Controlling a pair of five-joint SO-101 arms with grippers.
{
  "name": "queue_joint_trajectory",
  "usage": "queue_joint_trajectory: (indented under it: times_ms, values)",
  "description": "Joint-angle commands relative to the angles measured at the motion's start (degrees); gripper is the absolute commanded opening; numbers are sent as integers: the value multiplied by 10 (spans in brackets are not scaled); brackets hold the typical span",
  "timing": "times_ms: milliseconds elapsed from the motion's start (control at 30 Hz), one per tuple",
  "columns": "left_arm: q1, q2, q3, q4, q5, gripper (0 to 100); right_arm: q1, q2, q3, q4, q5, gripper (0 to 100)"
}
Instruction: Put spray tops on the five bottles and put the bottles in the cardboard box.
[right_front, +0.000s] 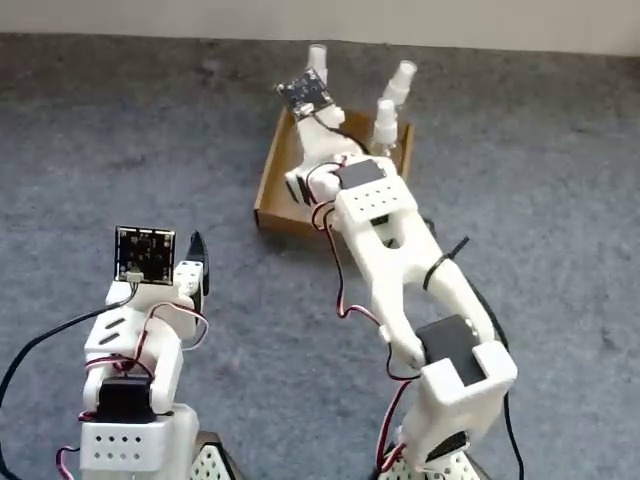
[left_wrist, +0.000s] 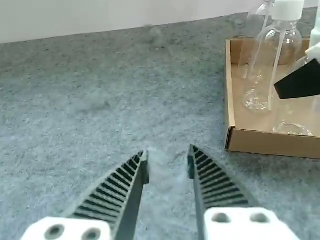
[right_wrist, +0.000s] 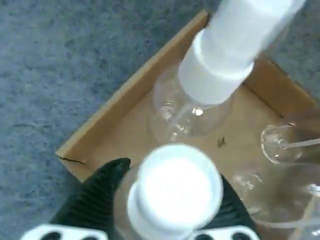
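Observation:
The cardboard box (right_front: 268, 190) lies on the grey carpet at the far middle. Clear bottles with white spray tops (right_front: 385, 118) stand in it, one at the far corner (right_front: 318, 55). My right gripper (right_wrist: 171, 176) hangs over the box's near part, opening at a clear bottle with a spray top (right_wrist: 174, 192), standing upright. Just beyond it in the box stands another topped bottle (right_wrist: 220, 55). My left gripper (left_wrist: 167, 160) is open with nothing between its fingers, low over the carpet to the left of the box (left_wrist: 252, 140); it is also at the lower left (right_front: 196, 255).
Grey carpet covers the whole table, with free room left of the box and between the arms. The box's near wall (right_wrist: 125, 100) is low. The right arm's black cables (right_front: 440, 265) trail along its links.

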Motion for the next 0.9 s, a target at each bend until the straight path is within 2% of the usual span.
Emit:
queue_joint_trajectory:
  times_ms: [0,200,867]
  values:
    - [13,-4,-2,-6,-4,91,7,-8,-36,-15,4,139]
    - [13,-4,-2,-6,-4,91,6,-11,-36,-15,4,240]
    - [12,-4,-2,-6,-4,91,6,-13,-37,19,4,246]
